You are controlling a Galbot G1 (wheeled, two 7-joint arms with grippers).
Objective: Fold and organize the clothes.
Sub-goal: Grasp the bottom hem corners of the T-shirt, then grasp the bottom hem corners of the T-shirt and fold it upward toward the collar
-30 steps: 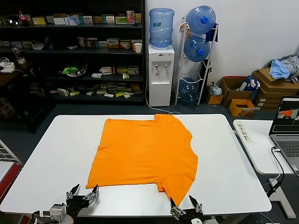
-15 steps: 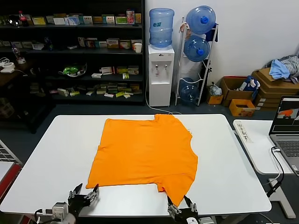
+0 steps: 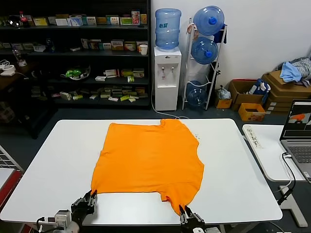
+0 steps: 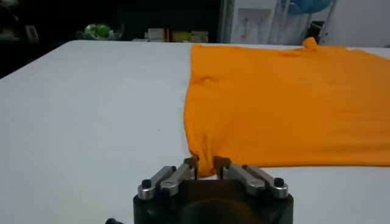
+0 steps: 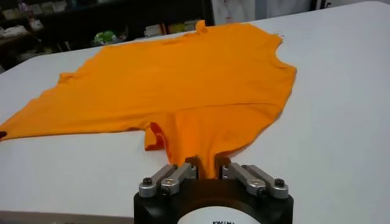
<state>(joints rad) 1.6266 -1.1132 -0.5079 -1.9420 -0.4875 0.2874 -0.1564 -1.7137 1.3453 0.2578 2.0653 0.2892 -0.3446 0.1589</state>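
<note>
A: Entry. Orange T-shirt lies spread on the white desk, roughly mid-desk, one edge near the far edge, its two nearest corners drawn toward the near edge. No lettering visible on the upward side.

B: Tools?

A: Left tool sits at the near edge on the shirt's near-left corner; the left wrist view shows its fingertips pinched together on that corner of cloth. Right tool is at the near edge, right of centre, clamped on the shirt's nearest point, which runs down between its fingers.

B: Change against the previous second?

A: Yes. A second ago both tools were spread wide and short of the cloth. Half a second ago they were narrower and closer. Now both are closed on fabric, and the near-left corner has gathered slightly inward, away from the near edge.

B: Meaning?

A: Judgement: both grasps are made; the fold itself is not started. Likely next is lifting the near hem and carrying it toward the far edge. Risk: a thin pinch could slip.

B: Surroundings?

A: Laptop on a side desk beyond the right edge.
</note>
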